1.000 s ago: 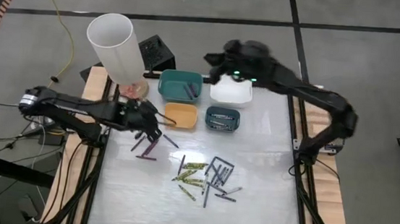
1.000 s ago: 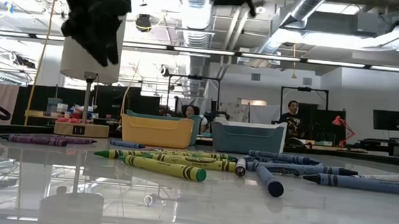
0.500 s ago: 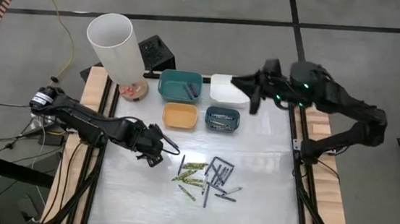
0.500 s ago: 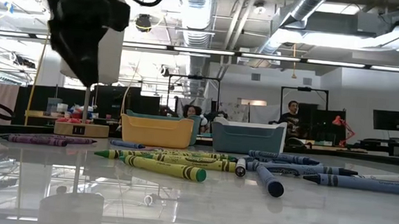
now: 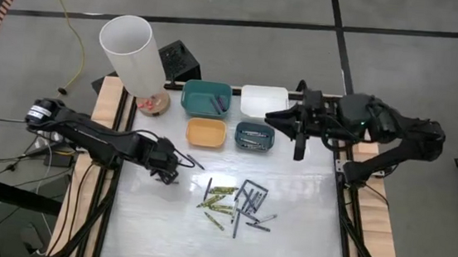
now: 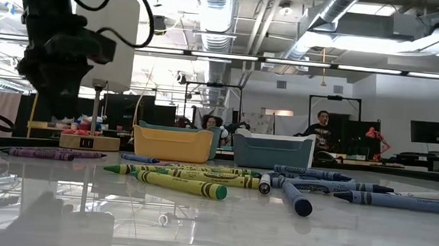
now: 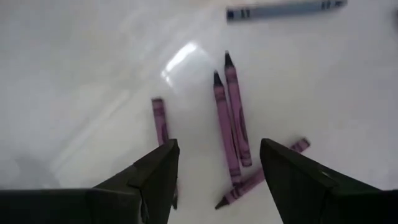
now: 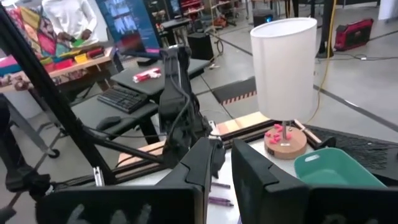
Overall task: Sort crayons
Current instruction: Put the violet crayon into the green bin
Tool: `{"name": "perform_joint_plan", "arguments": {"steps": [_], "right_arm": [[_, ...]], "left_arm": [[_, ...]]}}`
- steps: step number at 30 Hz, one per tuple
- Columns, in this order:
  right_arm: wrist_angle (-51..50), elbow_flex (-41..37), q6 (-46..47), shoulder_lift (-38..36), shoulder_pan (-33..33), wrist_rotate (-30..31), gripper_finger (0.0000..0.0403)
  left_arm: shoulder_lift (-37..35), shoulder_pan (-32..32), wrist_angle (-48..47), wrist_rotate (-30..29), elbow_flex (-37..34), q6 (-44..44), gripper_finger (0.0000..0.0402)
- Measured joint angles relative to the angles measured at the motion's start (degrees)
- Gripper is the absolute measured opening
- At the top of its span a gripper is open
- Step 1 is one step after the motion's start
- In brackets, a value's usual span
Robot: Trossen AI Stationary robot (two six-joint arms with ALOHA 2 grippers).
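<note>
The left end effector (image 5: 165, 173) hangs low over the tabletop (image 5: 303, 227) near its left edge, fingers (image 7: 155, 177) spread wide and empty. Right under it lie the purple crayons (image 7: 230, 118): two touching side by side with long axes parallel and tips pointing the same way, away from the fingers, a third apart from them, a fourth angled across their blunt ends. The main pile of crayons (image 5: 235, 202), yellow-green, grey and blue, lies mid-tabletop, pointing every which way. The right end effector (image 5: 299, 133) hovers by the right edge beside the blue bin (image 5: 254, 136), fingers narrow with nothing between them
</note>
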Motion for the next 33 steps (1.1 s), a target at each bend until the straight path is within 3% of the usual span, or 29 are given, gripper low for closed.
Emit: {"name": "perform_joint_plan", "arguments": {"steps": [3,7,14,27,33], "right_arm": [[-0.02,-0.02,0.01,0.97,0.23,0.02,0.0069],[-0.32,-0.02,0.02,2.64,0.23,0.01,0.0069],[-1.64,-0.06,0.04,4.85,0.08,0.0,0.0069],[-1.51,-0.07,0.11,5.38,-1.11,-0.02,0.0069],[-1.54,-0.07,0.11,5.36,-1.09,-0.02,0.0069]], "left_arm": [[-0.61,0.01,-3.06,-2.93,0.15,-0.07,0.0216],[-0.05,0.79,-6.81,-2.34,-1.34,0.09,0.0205],[-0.05,1.49,-0.49,-0.06,-7.22,0.23,0.0184],[-0.42,1.44,9.89,4.0,-15.47,-3.1,0.0183],[-0.47,1.42,10.08,4.85,-16.15,-4.15,0.016]]}}
